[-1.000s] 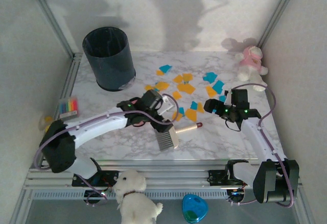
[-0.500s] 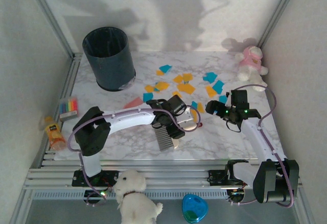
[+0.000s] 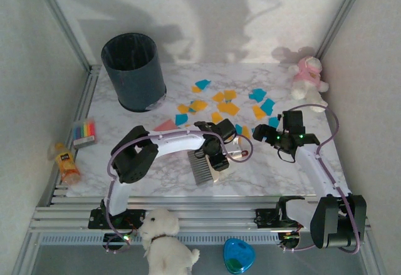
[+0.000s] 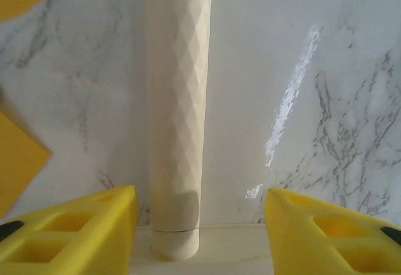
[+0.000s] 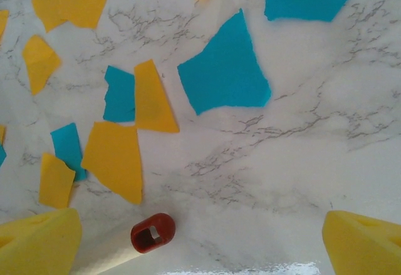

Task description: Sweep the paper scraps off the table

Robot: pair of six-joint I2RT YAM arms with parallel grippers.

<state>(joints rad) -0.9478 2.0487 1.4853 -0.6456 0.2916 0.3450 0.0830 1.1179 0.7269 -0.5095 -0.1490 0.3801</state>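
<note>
Your left fingers (image 4: 69, 225) straddled the stiff brush handle (image 4: 178, 99) unclamped, right fingers (image 5: 37, 237) gaped empty; flimsy-looking paper scraps (image 3: 229, 108) at 12 o'clock needed sweeping.

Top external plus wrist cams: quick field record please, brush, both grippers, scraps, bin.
tool: cream-handled hand brush lying flat on the white marble table, red end cap toward the right arm
paper scraps: small orange and teal bits scattered mid-table, unswept
left gripper: open, yellow fingers straddling the brush handle, not clamped
right gripper: open, empty, above the paper scraps
container: dark round bin, upright, far left corner
</note>
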